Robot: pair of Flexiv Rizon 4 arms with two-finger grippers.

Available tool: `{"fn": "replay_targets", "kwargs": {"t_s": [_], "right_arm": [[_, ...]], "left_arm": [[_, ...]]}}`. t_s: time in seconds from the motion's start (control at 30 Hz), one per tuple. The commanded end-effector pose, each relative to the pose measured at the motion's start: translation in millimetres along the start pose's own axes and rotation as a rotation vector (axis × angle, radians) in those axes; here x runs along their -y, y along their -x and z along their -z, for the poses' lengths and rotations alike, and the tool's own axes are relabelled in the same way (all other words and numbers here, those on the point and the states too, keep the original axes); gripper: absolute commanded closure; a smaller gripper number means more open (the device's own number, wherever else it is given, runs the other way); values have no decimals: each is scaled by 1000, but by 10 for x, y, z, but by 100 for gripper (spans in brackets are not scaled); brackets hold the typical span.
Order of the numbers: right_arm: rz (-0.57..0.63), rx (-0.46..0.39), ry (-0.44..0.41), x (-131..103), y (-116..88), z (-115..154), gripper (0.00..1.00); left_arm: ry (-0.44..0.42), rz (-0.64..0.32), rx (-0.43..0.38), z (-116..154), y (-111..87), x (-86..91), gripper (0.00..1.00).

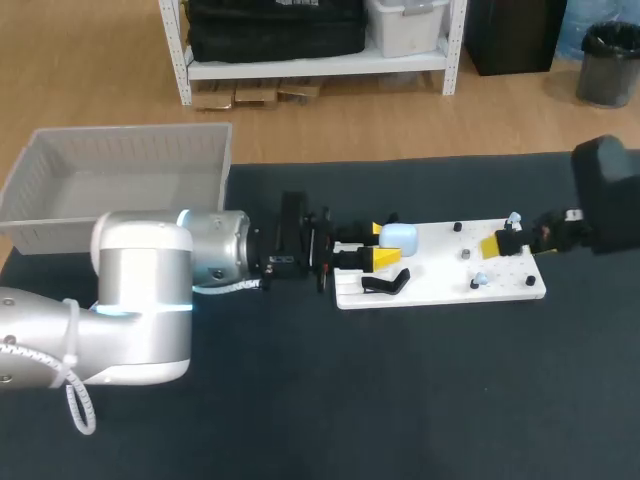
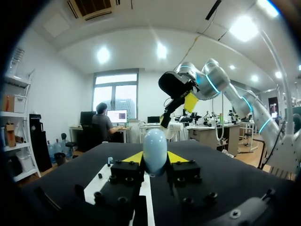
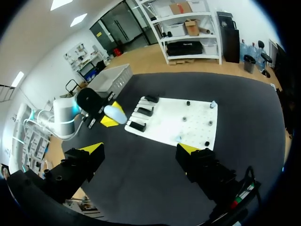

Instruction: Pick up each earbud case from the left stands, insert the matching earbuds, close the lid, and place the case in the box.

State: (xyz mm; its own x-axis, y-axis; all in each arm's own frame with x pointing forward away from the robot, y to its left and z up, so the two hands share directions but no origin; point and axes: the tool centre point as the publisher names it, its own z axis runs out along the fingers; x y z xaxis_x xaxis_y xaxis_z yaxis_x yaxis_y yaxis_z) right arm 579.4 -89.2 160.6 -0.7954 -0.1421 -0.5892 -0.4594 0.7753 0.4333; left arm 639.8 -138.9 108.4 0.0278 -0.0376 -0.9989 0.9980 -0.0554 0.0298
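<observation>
Dark counter [image 1: 300,400] with a white plastic box [image 1: 120,185] at its far left edge and a flat white pegged board [image 1: 440,278] near the middle. The left gripper [image 1: 383,244] lay low at the board's left end. Its fingers were closed from both sides on a pale blue egg-shaped earbud case [image 2: 155,149], near the black stands [image 1: 385,284]. Whether the case rested on a stand could not be told. The right gripper [image 3: 140,150] hung above the board's right end, fingers spread wide and empty.
</observation>
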Motion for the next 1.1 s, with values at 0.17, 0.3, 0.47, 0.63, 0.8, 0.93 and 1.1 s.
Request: {"fn": "replay_targets", "kwargs": {"t_s": [0.17,0.3,0.47,0.63,0.8,0.93,1.1], "right_arm": [[9,-14,11,-114,-42,-150,0],[16,-28,21,-171,-72,-215,0],[37,-50,37,-270,-70,-344,0],[39,-66,78,-357,-3,-433,0],[54,-71,89,-418,68,-518,0],[58,-81,89,-422,114,-605,0],[64,-106,79,-417,125,-720,0]], "left_arm": [[-12,9,-2,-23,-80,-22,100],[-14,10,-5,-31,-88,-19,100],[-14,10,-5,-31,-88,-19,100],[-14,10,-5,-31,-88,-19,100],[-14,10,-5,-31,-88,-19,100],[-14,10,-5,-31,-88,-19,100],[-14,10,-5,-31,-88,-19,100]]}}
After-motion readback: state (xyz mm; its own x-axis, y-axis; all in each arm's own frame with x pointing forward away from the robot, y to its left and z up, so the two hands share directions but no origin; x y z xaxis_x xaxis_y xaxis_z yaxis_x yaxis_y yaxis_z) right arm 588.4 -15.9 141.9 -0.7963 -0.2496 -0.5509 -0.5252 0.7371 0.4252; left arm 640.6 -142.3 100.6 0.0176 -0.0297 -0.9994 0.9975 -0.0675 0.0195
